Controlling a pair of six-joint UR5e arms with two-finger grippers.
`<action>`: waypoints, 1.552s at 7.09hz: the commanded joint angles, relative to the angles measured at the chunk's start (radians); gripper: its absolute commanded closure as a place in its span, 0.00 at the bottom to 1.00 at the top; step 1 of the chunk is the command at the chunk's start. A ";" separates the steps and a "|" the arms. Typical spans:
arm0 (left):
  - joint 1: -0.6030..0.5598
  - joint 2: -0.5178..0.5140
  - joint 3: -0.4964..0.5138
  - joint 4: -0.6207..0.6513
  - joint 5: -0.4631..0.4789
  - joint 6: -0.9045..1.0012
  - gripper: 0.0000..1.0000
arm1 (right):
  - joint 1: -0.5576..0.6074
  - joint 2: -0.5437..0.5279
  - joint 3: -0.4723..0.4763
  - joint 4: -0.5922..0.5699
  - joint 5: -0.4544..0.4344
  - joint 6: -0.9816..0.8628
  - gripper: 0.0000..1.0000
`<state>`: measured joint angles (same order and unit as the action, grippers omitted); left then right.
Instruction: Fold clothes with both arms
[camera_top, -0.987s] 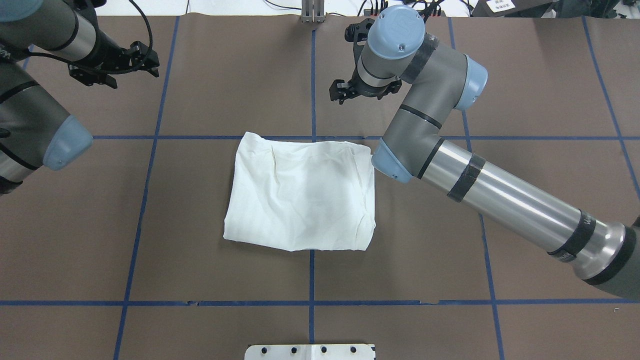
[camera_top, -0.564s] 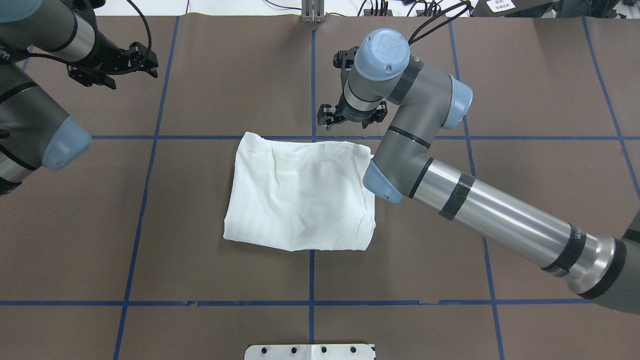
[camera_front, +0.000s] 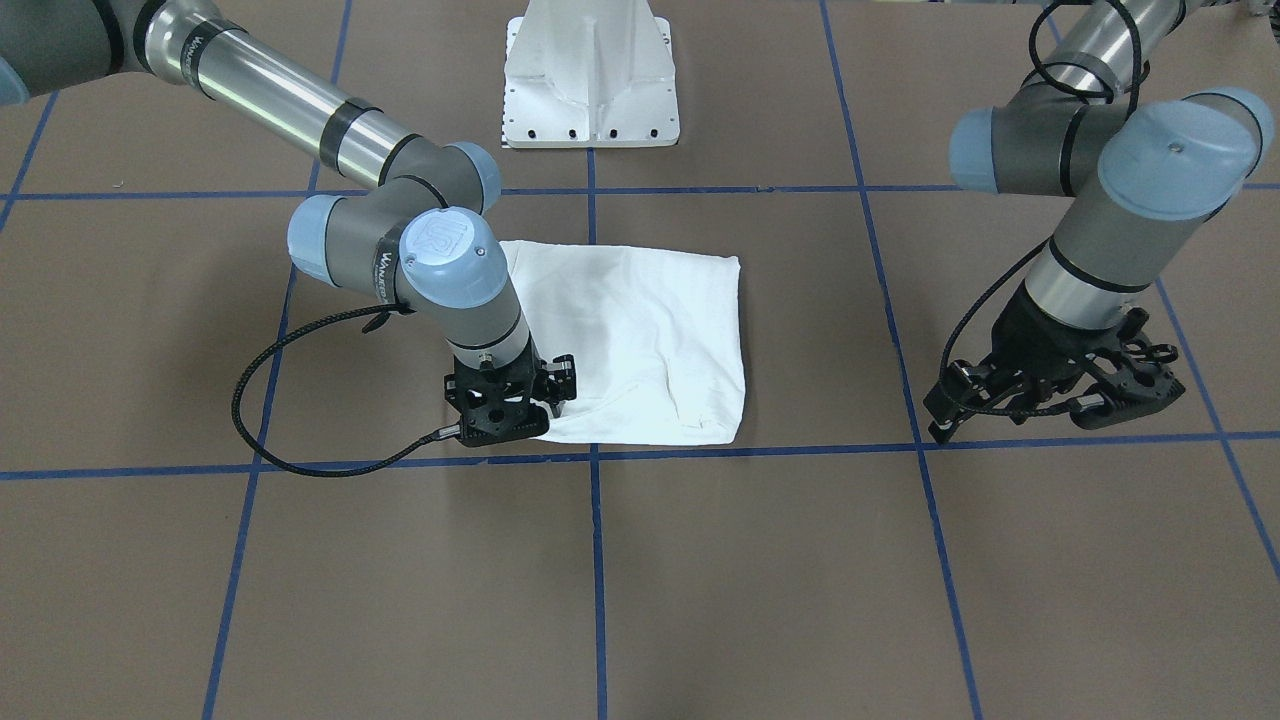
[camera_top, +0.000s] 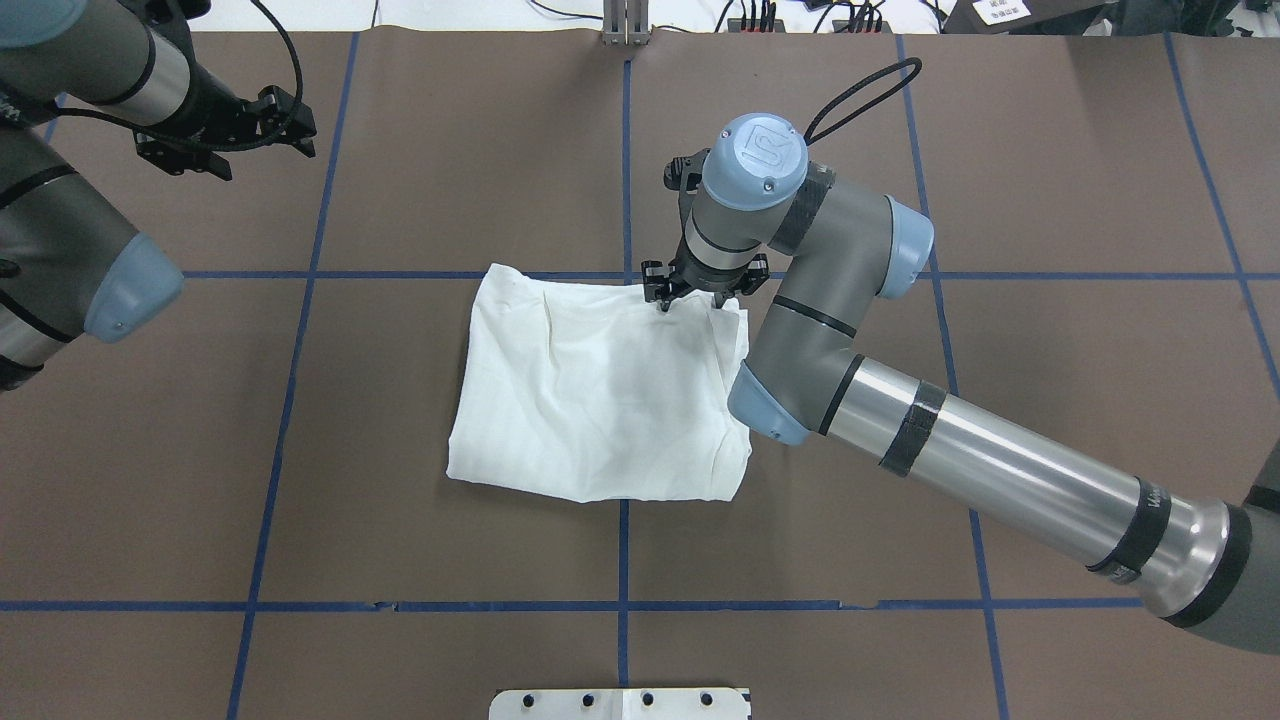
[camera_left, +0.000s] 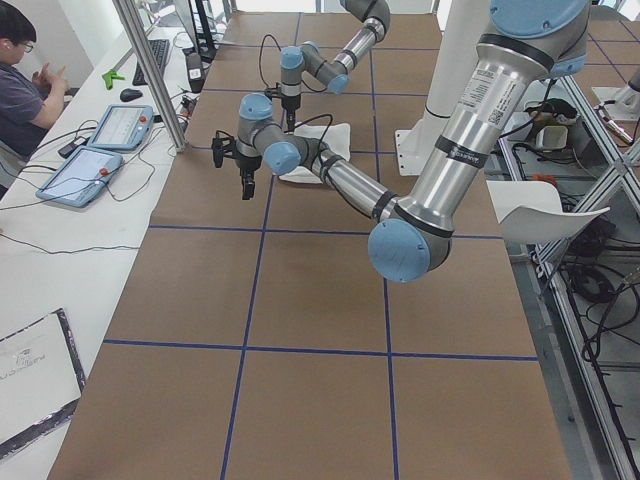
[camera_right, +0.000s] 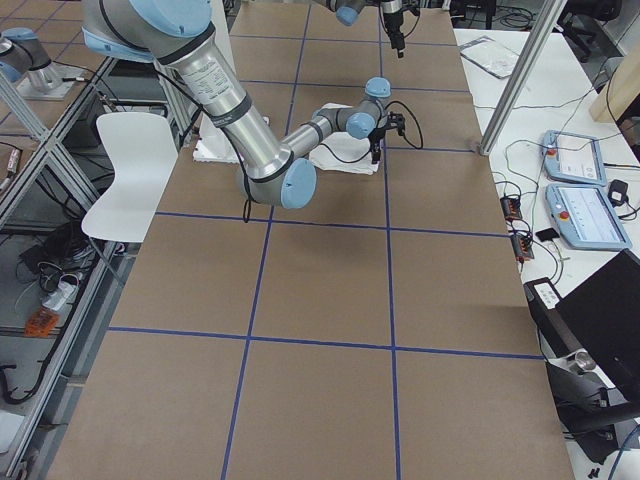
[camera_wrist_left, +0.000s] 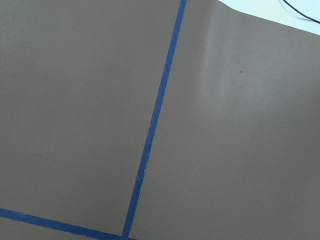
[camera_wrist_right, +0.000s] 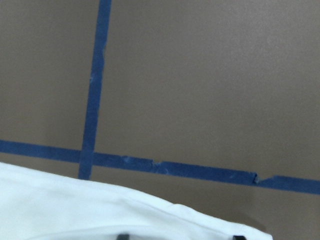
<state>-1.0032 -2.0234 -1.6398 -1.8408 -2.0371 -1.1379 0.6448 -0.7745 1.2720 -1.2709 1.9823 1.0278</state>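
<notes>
The clothes are one white shirt (camera_top: 600, 390), folded into a rough rectangle at the table's middle (camera_front: 640, 320). My right gripper (camera_top: 690, 300) stands open, pointing down on the shirt's far edge near its far right corner (camera_front: 510, 415). In the right wrist view its two dark fingertips (camera_wrist_right: 122, 236) sit apart at the bottom, with the shirt's hem (camera_wrist_right: 75, 210) between them. My left gripper (camera_top: 308, 128) hangs open above bare table at the far left, well away from the shirt (camera_front: 1055, 415). The left wrist view holds mostly brown table and blue tape.
Blue tape lines (camera_top: 625, 170) divide the brown table top into squares. A white metal pedestal (camera_front: 590, 80) stands at the robot's edge of the table. At the far side, a person (camera_left: 25, 80) sits at a bench with tablets (camera_left: 120, 125).
My right gripper has come down and toward the robot, from beyond the blue tape line onto the shirt's far edge. The left arm and the shirt have stayed put.
</notes>
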 joint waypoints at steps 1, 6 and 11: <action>0.002 0.000 0.000 0.000 -0.002 0.000 0.01 | 0.006 -0.018 0.033 -0.001 0.027 0.001 0.30; 0.005 0.000 0.003 -0.008 0.000 -0.006 0.01 | 0.021 -0.016 0.038 -0.005 0.018 0.000 0.33; 0.005 0.000 0.005 -0.009 0.000 -0.006 0.01 | -0.002 -0.012 0.024 -0.007 0.017 -0.002 0.38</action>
<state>-0.9986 -2.0234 -1.6357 -1.8494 -2.0371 -1.1443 0.6473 -0.7860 1.3004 -1.2778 1.9989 1.0268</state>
